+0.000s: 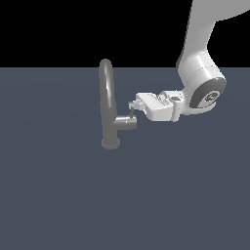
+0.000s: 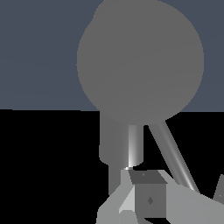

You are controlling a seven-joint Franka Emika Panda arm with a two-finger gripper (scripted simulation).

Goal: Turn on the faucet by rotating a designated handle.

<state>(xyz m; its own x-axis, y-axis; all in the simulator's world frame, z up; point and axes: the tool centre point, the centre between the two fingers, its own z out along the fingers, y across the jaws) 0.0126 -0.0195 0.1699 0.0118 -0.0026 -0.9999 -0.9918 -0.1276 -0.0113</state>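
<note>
Background: black void above a flat slate-blue tabletop (image 1: pixel 73 195).
Faucet: grey gooseneck faucet (image 1: pixel 107 97) stood upright on the tabletop, left of centre in the exterior view, round base flange touching the surface.
Handle: short grey handle (image 1: pixel 125 122) stuck out sideways from the lower column toward the exterior view's right; thin pin lever (image 1: pixel 132 113) rose from its outer end.
Arm: white arm (image 1: pixel 200 73) came down from the upper right of the exterior view, wrist bent so the hand lay roughly level.
End effector: end effector (image 1: pixel 132 105) sat at the top of the pin lever, touching or just beside it; cannot tell whether the fingers were apart, together or clamped on the pin.
Wrist view: big grey round end face of the handle (image 2: pixel 140 61) filled the frame, the lever (image 2: pixel 173 157) a slanted rod, one finger (image 2: pixel 148 197) close up.
</note>
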